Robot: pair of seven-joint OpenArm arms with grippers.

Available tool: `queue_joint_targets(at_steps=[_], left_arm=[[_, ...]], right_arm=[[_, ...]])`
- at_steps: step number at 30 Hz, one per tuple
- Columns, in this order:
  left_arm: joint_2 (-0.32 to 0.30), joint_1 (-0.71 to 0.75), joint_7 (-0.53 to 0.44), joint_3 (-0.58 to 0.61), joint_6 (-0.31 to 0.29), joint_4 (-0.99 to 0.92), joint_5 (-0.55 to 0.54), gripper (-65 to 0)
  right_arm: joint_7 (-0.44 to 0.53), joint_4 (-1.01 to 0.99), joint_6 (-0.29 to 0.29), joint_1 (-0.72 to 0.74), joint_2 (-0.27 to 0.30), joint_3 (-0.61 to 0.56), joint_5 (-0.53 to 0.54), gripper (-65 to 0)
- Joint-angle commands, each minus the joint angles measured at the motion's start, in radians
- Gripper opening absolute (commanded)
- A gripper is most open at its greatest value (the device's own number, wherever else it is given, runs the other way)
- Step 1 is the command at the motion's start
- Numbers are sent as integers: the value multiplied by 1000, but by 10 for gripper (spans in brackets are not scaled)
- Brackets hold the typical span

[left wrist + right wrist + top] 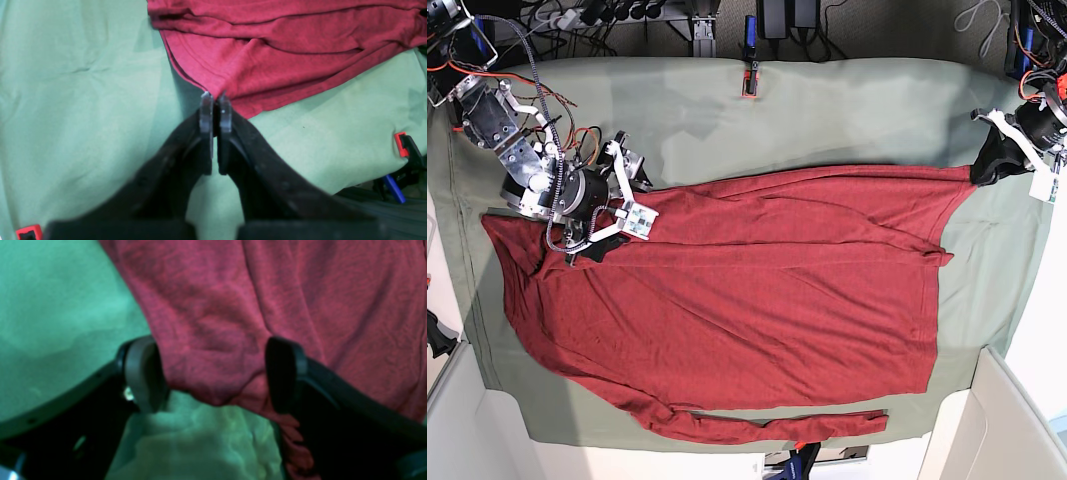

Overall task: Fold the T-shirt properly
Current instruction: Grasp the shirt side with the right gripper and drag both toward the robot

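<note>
Dark red knit T-shirt [727,300], spread flat on pale green table cloth [847,110], one sleeve folded along its lower edge. Left gripper [215,100]: fingers [206,113] pressed together, pinching a corner of the shirt's hem just ahead of their tips. Right gripper [213,373]: fingers [143,373] spread, a bunched fold of shirt lying between them, cloth showing beneath.

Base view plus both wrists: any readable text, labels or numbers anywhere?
None readable.
The white tag beside the left end effector: any print too small to read.
The T-shirt shows no print or label.
The table cloth: no markings.
</note>
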Motion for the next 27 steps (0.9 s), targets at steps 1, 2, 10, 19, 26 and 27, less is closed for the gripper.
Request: queue_joint_targets(at_steps=[1,2,10,19,26,27], left_arm=[[-20,-2,-18,-9,-9,13,-14,-650],[-20,-2,-18,-9,-9,13,-15,-650],[-23,-8,-26,-9,-9,13,-16,-650],[-23,-28,-57,-9,-9,10,30,-650],[-46,-139,-60,35,-9,-72,59,-650],[-53,-163,-61,55,-9,-96,61,-650]], right_arm=[[14,9,-1,16,8,6,6,-215],[19,9,-1,16,8,6,5,-248],[36,10,-1,16,8,7,-8,-650],[37,10,-24,47,8,12,-16,-650],[37,-6,-23,76,-15,21,-15,-650],[37,-18,-23,83,-22,21,-15,-650]])
